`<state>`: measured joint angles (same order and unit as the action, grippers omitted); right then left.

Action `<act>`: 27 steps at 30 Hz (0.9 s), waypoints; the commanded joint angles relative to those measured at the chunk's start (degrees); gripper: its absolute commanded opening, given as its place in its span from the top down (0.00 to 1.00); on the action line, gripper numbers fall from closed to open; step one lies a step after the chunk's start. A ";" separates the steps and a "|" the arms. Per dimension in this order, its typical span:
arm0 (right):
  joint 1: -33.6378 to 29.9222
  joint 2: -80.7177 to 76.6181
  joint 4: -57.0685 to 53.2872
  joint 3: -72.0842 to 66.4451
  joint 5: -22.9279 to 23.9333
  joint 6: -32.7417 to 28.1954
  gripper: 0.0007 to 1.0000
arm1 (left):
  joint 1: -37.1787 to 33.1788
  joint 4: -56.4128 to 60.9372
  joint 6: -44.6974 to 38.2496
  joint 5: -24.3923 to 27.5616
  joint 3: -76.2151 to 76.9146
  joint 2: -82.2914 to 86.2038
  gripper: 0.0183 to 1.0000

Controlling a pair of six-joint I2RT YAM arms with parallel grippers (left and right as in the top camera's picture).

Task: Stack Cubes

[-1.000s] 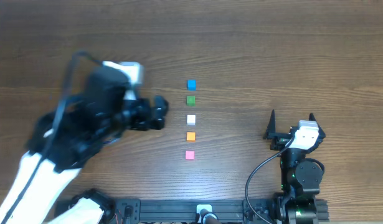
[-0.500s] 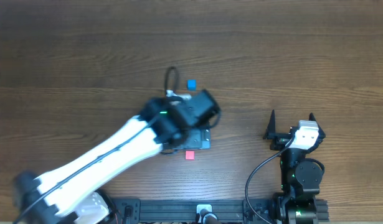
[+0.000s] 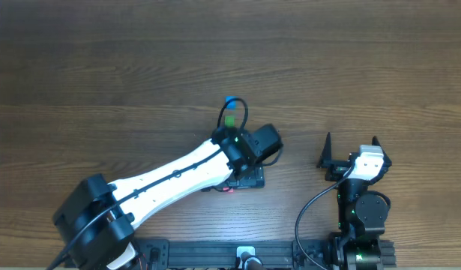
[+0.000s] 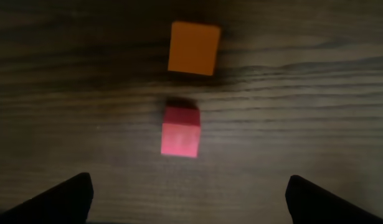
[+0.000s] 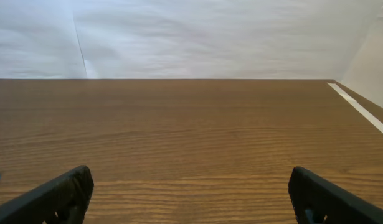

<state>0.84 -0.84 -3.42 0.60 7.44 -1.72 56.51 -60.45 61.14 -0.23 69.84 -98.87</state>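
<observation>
Barely started tbh: no stacking done, all of it left. Hovering with left gripper (image 4: 190, 196), jaws wide, over pink cube (image 4: 180, 138), flat on the table (image 4: 303, 93) just beside orange cube (image 4: 193, 48). Right gripper (image 5: 191, 196) parked well apart, jaws wide too.

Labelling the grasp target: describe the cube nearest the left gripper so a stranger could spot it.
On the wooden table, find the left gripper, open over two cubes. The target is the pink cube, nearer its fingers; the orange cube lies beyond.
</observation>
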 commanded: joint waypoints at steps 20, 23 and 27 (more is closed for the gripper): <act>0.33 0.52 -0.17 -0.31 -0.52 -0.09 0.01 | 0.20 16.83 -7.67 2.29 -13.55 -1.73 0.00; 0.33 0.52 -0.17 -0.31 -0.52 -0.09 0.01 | 0.22 16.55 -8.46 2.12 -13.55 -1.77 0.00; 0.33 0.52 -0.17 -0.31 -0.52 -0.09 0.01 | 0.22 16.02 -8.46 2.12 -13.55 -1.77 0.04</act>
<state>0.86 -0.84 -3.42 0.60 7.44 -1.76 56.51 -44.10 53.95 2.13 56.66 -100.07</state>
